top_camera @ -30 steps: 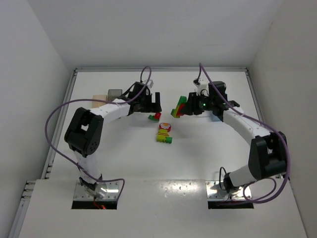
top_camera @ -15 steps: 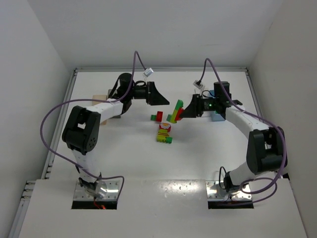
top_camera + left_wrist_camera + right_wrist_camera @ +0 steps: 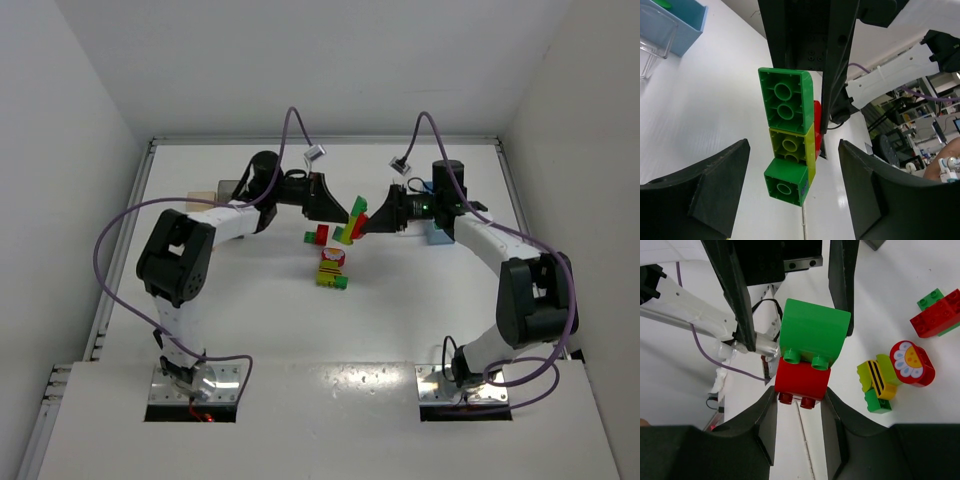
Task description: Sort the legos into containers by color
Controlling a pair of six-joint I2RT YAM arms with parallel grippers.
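Far to the left of the tall cluster of green, yellow and red plastic bricks (image 3: 352, 220), a pale orange translucent plastic bin (image 3: 203, 198) and a smoky grey plastic bin (image 3: 232, 186) sit side by side on the white counter (image 3: 250, 320). Both are partly hidden behind the left arm.

The left end effector (image 3: 335, 207) reaches in from the left of the tall cluster with its two black fingers (image 3: 715, 192) spread. In the left wrist view they flank the cluster with a gap on each side and touch nothing.

The tall cluster is held tilted in the air between the two end effectors. It is a green, a yellow and a green brick in a row, with a red brick (image 3: 802, 380) on its far side.

On the counter just below and left of the cluster lies a small red and green brick pair (image 3: 318, 236). Straight below it sits a clump of yellow, green and red bricks with a flower face (image 3: 332, 268).

From the right of the cluster, the right end effector (image 3: 372, 224) pinches the red brick between both fingers. Further right of the cluster stand a light blue plastic bin (image 3: 438, 233) and a clear plastic bin (image 3: 657, 47) beside it.
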